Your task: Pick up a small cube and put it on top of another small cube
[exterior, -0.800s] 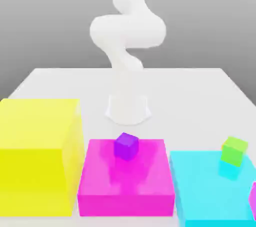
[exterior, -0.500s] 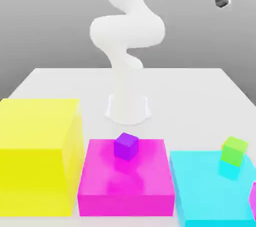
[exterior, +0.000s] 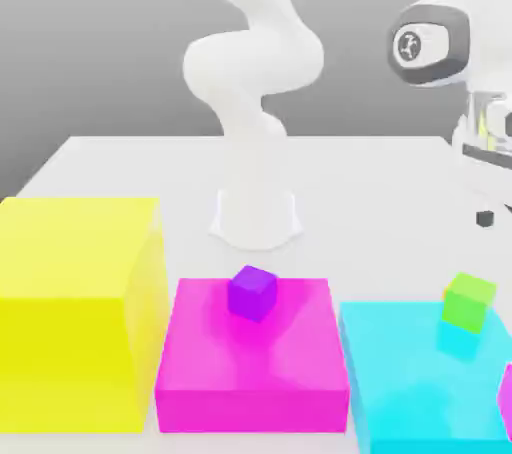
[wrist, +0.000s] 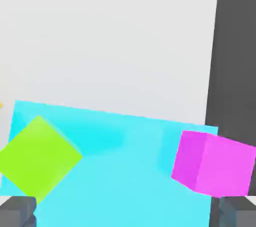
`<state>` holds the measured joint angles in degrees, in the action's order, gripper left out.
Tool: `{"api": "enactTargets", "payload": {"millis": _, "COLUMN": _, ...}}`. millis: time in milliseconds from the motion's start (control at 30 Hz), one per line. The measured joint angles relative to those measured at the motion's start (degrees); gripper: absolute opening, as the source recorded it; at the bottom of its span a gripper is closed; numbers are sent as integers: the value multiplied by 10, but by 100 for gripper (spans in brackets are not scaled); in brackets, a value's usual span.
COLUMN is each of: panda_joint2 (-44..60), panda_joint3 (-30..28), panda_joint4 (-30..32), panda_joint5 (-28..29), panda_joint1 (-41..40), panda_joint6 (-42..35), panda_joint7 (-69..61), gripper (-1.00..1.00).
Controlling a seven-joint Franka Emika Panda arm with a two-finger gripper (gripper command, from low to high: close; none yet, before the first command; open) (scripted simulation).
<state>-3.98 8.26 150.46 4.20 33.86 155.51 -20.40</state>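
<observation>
Lying below the gripper [wrist: 129,212], its fingers [wrist: 18,212] spread wide: the small green cube [wrist: 40,158].

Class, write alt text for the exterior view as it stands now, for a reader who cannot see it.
A white robot arm reaches over a pale table. In front, from the view's left, are a big yellow block, a pink block bearing a small purple cube, and a cyan block bearing a small green cube.

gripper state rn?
Gripper: open, fingers wide apart, holding nothing; it's above the cyan block.
</observation>
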Motion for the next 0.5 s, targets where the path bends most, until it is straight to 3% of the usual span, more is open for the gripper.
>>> {"api": "enactTargets", "payload": {"millis": 233, "panda_joint2": 113, "panda_joint3": 35, "panda_joint4": 41, "panda_joint5": 12, "panda_joint1": 58, "panda_joint6": 68, "panda_joint7": -155, "gripper": 0}}
{"api": "enactTargets", "payload": {"millis": 400, "panda_joint2": 215, "panda_joint3": -18, "panda_joint4": 25, "panda_joint5": 66, "panda_joint1": 102, "panda_joint6": 147, "panda_joint7": -125, "gripper": 0}}
{"api": "enactTargets", "payload": {"millis": 433, "panda_joint2": 230, "panda_joint3": -28, "panda_joint4": 22, "panda_joint5": 72, "panda_joint1": 112, "panda_joint6": 159, "panda_joint7": -120, "gripper": -100}}
{"api": "enactTargets", "payload": {"millis": 500, "panda_joint2": 230, "panda_joint3": -28, "panda_joint4": 22, "panda_joint5": 72, "panda_joint1": 112, "panda_joint6": 159, "panda_joint7": -120, "gripper": -100}}
